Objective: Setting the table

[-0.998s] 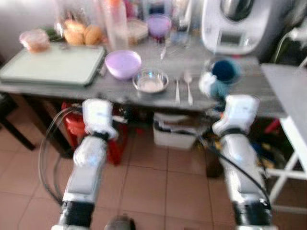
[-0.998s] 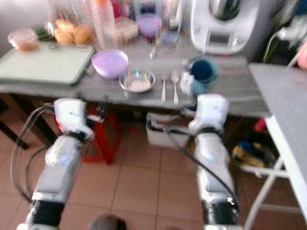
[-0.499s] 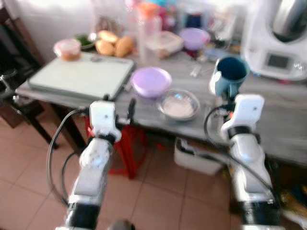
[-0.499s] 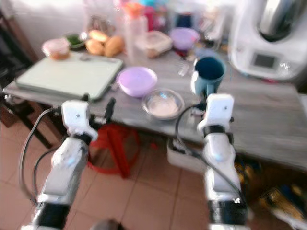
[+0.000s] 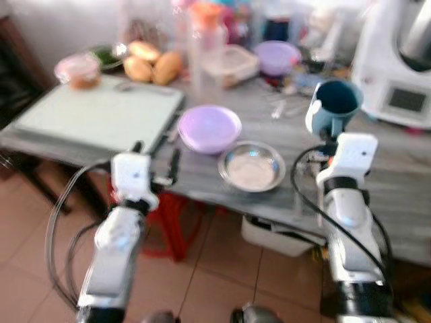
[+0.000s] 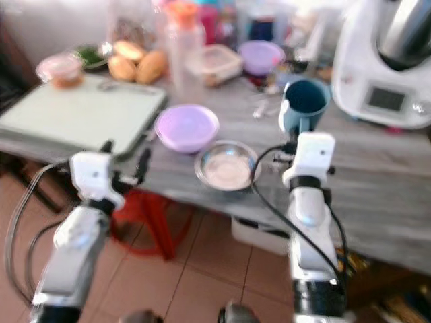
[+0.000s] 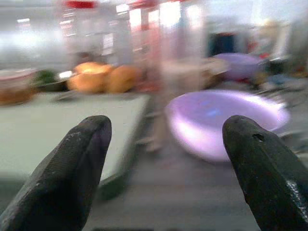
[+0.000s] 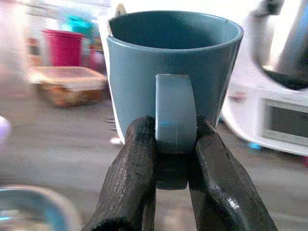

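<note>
A blue mug (image 5: 335,106) is held upright above the grey table (image 5: 404,161), with my right gripper (image 8: 174,163) shut on its handle (image 8: 175,113). A lilac bowl (image 5: 209,127) and a small steel bowl (image 5: 252,165) sit side by side on the table just left of the mug. My left gripper (image 7: 166,159) is open at the table's front edge, near the pale green tray (image 5: 94,113), and points toward the lilac bowl (image 7: 226,120); nothing is between its fingers.
A white kitchen machine (image 5: 404,74) stands at the back right. Along the back are bread rolls (image 5: 151,66), a clear bottle (image 5: 206,40), a lidded food box (image 5: 232,62), a second lilac bowl (image 5: 277,55) and a pink tub (image 5: 79,69). A red stool (image 5: 176,215) stands under the table.
The view has shifted, with the table nearer and lower in the picture. The mug stays in my right gripper; my left arm has dropped a little towards the table's edge.
</note>
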Robot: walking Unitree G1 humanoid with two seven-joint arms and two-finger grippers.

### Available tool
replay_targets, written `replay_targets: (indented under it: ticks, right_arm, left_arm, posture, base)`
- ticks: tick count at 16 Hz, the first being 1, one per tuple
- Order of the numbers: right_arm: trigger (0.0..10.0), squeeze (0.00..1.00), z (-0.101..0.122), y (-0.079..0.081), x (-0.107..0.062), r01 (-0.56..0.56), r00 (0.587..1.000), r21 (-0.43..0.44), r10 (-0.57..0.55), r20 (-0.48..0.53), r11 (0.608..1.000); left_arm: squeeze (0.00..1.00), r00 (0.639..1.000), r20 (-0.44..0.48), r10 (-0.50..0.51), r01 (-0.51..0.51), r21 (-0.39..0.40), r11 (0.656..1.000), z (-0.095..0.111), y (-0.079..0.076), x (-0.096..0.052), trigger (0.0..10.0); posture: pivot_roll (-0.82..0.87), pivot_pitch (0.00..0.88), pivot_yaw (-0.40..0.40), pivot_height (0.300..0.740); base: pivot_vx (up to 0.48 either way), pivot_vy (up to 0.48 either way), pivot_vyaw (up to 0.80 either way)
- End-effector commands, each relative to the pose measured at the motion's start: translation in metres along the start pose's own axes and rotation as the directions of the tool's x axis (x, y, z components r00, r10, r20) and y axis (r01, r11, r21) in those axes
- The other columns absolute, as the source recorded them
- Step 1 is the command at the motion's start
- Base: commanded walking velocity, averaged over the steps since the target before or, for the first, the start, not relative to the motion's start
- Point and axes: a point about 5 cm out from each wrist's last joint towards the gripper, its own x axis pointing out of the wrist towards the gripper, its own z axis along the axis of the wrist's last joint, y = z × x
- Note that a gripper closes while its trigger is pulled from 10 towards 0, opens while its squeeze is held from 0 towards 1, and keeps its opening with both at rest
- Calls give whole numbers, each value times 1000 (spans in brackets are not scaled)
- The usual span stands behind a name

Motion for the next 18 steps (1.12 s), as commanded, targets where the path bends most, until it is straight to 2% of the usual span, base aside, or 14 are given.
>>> replay_targets:
  ticks: [1,4,8,11,15,18]
  right_arm:
    - [10000,0,-1,-7,3,30,999,7,-29,-18,1000]
    - [10000,0,-1,-11,15,16,999,11,-16,-29,1000]
    - [10000,0,-2,-15,28,24,999,14,-23,-47,1000]
    - [10000,0,-6,-15,36,34,997,54,-29,-76,998]
    - [10000,0,-10,-2,46,-15,996,88,22,-86,996]
    - [10000,0,-16,10,51,-90,989,116,103,-110,989]
  left_arm:
    - [0,1000,14,-18,18,5,1000,6,-1,-1,10000]
    - [0,999,-34,-40,40,15,999,4,3,-14,10000]
    - [0,997,-51,-60,62,31,998,5,6,-18,10000]
    - [0,996,-63,-67,70,44,997,9,10,-22,10000]
    - [0,993,-88,-82,88,67,994,13,15,-28,10000]
    - [0,991,-104,-85,93,76,993,13,16,-29,10000]
  posture:
    - [49,0,10,740]
    - [67,23,30,740]
    - [88,51,46,740]
    - [121,80,60,740]
    - [154,90,79,740]
    - [161,93,90,740]
  base:
    - [0,0,0]
    - [0,0,0]
    - [0,0,0]
    - [0,0,0]
    - [0,0,0]
    - [0,0,0]
